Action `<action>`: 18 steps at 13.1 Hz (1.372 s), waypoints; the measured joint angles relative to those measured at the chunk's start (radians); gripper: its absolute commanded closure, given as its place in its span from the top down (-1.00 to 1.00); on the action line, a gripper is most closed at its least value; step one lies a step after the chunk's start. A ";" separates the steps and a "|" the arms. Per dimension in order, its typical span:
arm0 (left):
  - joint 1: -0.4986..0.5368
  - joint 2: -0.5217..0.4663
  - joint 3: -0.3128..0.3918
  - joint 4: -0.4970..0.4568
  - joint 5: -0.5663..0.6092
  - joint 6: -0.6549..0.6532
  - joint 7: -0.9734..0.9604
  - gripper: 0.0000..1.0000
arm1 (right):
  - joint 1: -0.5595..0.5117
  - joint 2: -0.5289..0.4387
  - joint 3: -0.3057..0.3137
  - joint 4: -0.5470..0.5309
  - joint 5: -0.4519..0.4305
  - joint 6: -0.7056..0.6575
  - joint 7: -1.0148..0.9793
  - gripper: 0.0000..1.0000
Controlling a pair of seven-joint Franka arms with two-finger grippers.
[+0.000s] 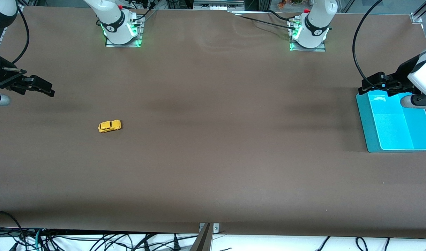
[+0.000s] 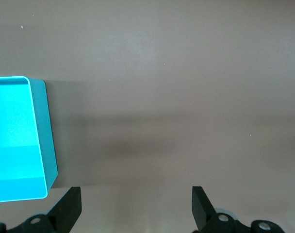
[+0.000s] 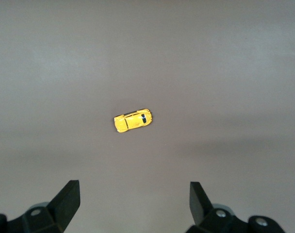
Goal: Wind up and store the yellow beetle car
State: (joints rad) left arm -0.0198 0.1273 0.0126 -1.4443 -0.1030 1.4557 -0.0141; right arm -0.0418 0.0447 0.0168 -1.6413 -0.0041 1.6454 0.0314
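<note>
The yellow beetle car [image 1: 109, 126] sits on its wheels on the brown table [image 1: 213, 167] toward the right arm's end – at about four o'clock from the right gripper [image 1: 42, 87], whose fingers are spread and empty. The left gripper [image 1: 371, 83] hovers released over the turquoise tray [image 1: 370, 132] edge, at three o'clock from the car

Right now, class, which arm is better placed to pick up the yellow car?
Right: its open hand is over the car's end of the table, yellow beetle car in its wrist view. The left hand hovers over the teal tray.
</note>
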 measured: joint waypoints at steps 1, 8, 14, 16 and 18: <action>0.000 0.000 0.000 0.000 0.000 0.003 0.000 1.00 | 0.000 0.000 0.000 0.000 0.000 -0.001 -0.003 1.00; 0.001 0.002 0.001 0.000 0.000 0.014 0.000 1.00 | 0.000 0.000 0.000 0.008 0.000 -0.029 -0.005 1.00; 0.004 0.002 0.002 0.000 0.000 0.014 0.000 1.00 | 0.000 -0.001 0.000 0.012 0.000 -0.030 -0.005 1.00; 0.004 0.002 0.002 0.000 0.000 0.014 0.000 1.00 | 0.000 -0.001 0.000 0.012 0.000 -0.030 -0.005 1.00; 0.004 0.002 0.002 0.000 0.000 0.014 0.000 1.00 | 0.000 -0.001 0.000 0.012 0.000 -0.030 -0.005 1.00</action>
State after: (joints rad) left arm -0.0155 0.1291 0.0142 -1.4440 -0.1030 1.4701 -0.0141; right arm -0.0417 0.0439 0.0165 -1.6290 -0.0042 1.6152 0.0266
